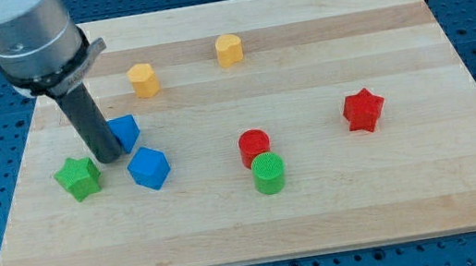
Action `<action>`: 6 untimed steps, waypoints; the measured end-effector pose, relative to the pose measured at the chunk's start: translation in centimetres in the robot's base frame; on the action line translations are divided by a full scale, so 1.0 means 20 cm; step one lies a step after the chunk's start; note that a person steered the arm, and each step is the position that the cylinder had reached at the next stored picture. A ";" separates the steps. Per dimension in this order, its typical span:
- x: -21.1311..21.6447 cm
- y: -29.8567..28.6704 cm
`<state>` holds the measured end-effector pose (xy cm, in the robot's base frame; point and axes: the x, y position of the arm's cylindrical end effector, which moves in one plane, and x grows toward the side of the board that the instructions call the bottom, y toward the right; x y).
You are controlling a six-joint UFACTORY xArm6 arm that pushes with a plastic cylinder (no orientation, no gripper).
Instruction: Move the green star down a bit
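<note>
The green star [77,177] lies on the wooden board [325,223] at the view's left. My tip [110,157] is the lower end of the dark rod, standing just to the upper right of the green star, close to it; whether they touch cannot be told. A blue block [126,130] sits right behind the rod on its right, partly hidden by it. A blue cube [149,168] lies just to the lower right of the tip.
Two yellow blocks [144,79] [228,49] lie near the view's top. A red cylinder [254,146] touches a green cylinder [269,172] at the centre. A red star [363,109] lies at the right.
</note>
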<state>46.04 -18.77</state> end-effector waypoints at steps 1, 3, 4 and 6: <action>-0.01 -0.22; 0.25 -0.40; 0.05 -0.40; 0.03 -0.13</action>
